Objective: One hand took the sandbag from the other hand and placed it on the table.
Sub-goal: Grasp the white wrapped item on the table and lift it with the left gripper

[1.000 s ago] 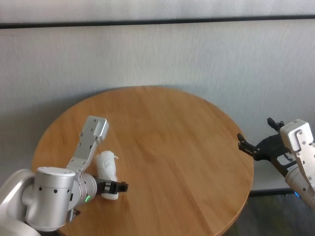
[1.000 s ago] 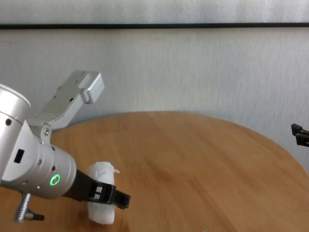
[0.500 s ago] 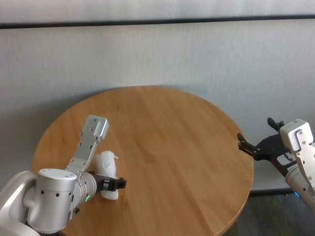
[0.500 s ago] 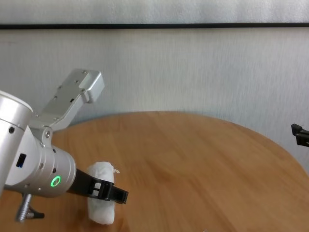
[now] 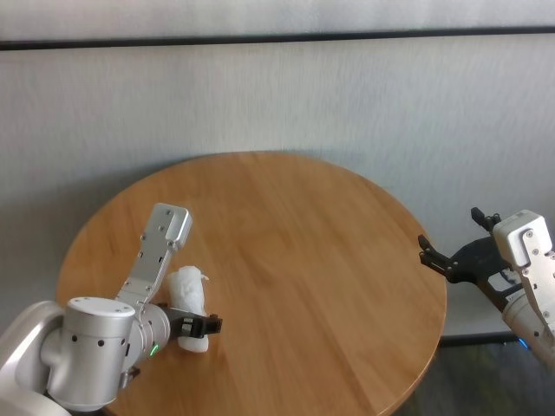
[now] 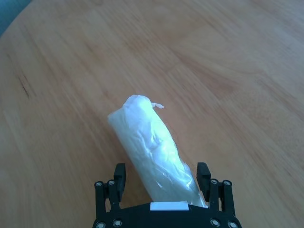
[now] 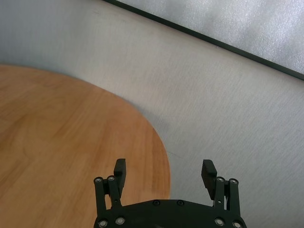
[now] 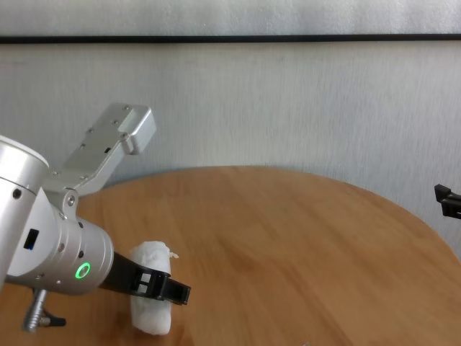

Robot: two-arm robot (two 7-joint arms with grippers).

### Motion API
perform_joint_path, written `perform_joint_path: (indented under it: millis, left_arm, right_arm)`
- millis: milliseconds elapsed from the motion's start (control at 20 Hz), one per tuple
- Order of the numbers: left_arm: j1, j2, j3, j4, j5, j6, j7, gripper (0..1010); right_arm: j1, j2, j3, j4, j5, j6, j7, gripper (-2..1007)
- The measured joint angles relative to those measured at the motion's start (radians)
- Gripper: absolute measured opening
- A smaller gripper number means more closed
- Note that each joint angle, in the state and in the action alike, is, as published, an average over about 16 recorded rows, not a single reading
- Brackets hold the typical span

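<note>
The white sandbag point(image 5: 189, 299) lies on the round wooden table point(image 5: 303, 243) at its near left. My left gripper point(image 5: 201, 328), the one with the green ring, is open and low over the table, its fingers straddling the bag's near end. The left wrist view shows the sandbag point(image 6: 152, 142) between the spread fingers of the left gripper point(image 6: 161, 168), with a small gap on each side. My right gripper point(image 5: 448, 230), the one with the blue ring, hangs open and empty just off the table's right edge. In the right wrist view nothing is between its fingers point(image 7: 120, 171).
A pale grey wall point(image 5: 277, 95) with a dark strip stands behind the table. The table's rim point(image 7: 164, 156) curves close below the right gripper. Only a fingertip of the right gripper point(image 8: 445, 202) shows in the chest view.
The left gripper has shifted slightly left across the sandbag. The sandbag has stayed on the table. The right arm has not moved.
</note>
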Motion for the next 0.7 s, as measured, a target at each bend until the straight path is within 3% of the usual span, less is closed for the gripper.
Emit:
perform_joint_path:
  millis: [700]
  left_arm:
    - [-0.002, -0.001, -0.001, 0.0, -0.006, 0.01, 0.001, 652]
  right_arm:
    - [0.0, 0.0, 0.0, 0.0, 0.0, 0.0, 0.0, 1002]
